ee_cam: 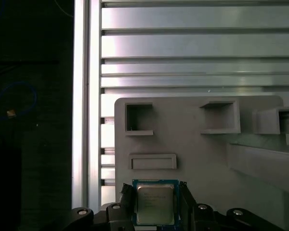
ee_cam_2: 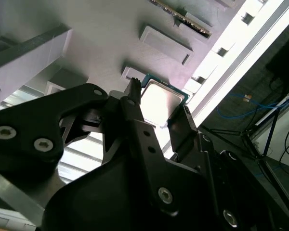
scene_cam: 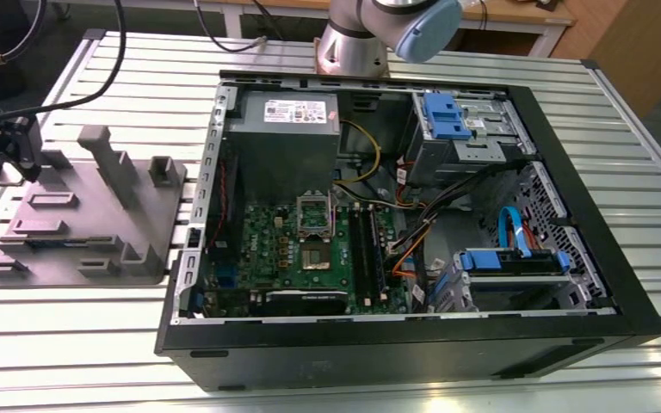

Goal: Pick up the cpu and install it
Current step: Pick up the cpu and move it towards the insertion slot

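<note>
The cpu (ee_cam: 154, 204), a small square chip with a silvery top and a green rim, is held above the edge of the grey holder plate (ee_cam: 192, 149). My gripper (ee_cam: 155, 193) has one black finger against each of two opposite sides of the chip and looks shut on it. The second wrist view shows the same grip, with the cpu (ee_cam_2: 160, 98) between the dark fingertips (ee_cam_2: 133, 94) of the gripper (ee_cam_2: 156, 108). In the exterior view the gripper (scene_cam: 3, 146) is at the far-left end of the grey holder plate (scene_cam: 78, 232). The green motherboard (scene_cam: 279, 249) with its metal-framed socket (scene_cam: 313, 255) lies inside the open computer case.
The black computer case (scene_cam: 423, 344) fills the middle of the slatted metal table (scene_cam: 78, 344), with cables and blue drive brackets (scene_cam: 515, 261) inside. The holder plate carries upright grey blocks (scene_cam: 107, 159) and recessed pockets (ee_cam: 137, 118). The arm's base (scene_cam: 354, 47) stands behind the case.
</note>
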Tool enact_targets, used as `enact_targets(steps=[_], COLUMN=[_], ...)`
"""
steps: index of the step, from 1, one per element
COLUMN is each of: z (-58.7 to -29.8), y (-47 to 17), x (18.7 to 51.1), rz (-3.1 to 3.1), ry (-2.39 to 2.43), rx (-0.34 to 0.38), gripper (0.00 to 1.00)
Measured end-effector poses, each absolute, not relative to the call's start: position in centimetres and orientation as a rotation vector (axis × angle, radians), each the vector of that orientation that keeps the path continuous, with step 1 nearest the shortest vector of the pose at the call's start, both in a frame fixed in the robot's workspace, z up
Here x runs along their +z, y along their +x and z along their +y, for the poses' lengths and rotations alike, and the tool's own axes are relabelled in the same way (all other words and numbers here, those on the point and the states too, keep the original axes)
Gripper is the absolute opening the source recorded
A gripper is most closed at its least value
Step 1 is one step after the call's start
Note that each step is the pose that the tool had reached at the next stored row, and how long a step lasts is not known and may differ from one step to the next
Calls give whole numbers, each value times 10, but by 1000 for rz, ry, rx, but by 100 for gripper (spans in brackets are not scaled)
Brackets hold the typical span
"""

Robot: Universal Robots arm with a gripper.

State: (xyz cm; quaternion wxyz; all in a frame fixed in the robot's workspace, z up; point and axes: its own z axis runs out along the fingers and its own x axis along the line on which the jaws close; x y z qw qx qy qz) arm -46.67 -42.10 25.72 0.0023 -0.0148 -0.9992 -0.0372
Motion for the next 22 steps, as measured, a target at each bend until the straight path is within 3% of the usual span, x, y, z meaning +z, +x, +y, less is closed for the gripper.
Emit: enact_targets(steps=[10,22], z=[-421,-421], y=[-467,-467], x=[262,309], rz=[-3134,-3134], ry=[-47,-46], rx=[-117,-132], gripper=[47,47])
